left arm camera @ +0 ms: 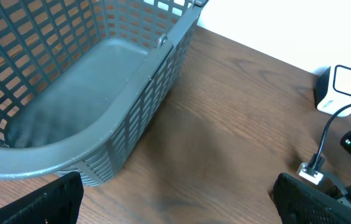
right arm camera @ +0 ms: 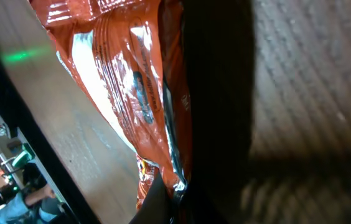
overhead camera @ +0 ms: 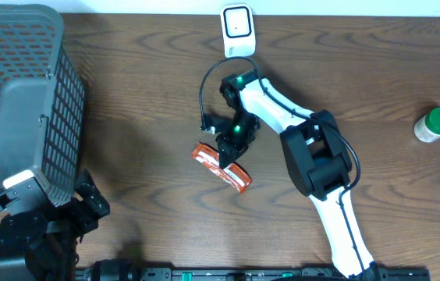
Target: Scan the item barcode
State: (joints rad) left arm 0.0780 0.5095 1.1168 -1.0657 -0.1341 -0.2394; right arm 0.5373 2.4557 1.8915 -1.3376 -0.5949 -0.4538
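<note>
The right gripper (overhead camera: pixel 228 160) is clamping shut on one crinkly orange foil packet (overhead camera: pixel 239 179).
Left of that packet, the left gripper (left arm camera: pixel 175 202) is gaping empty beside one grey plastic lattice basket (left arm camera: pixel 132 118).

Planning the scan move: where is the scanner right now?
In the overhead view the white scanner sits at the table's far edge, near centre, just beyond the right gripper clamped on the orange packet.

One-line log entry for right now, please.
right gripper: shut on orange packet | left gripper: open, beside basket | scanner: packet not yet presented
</note>
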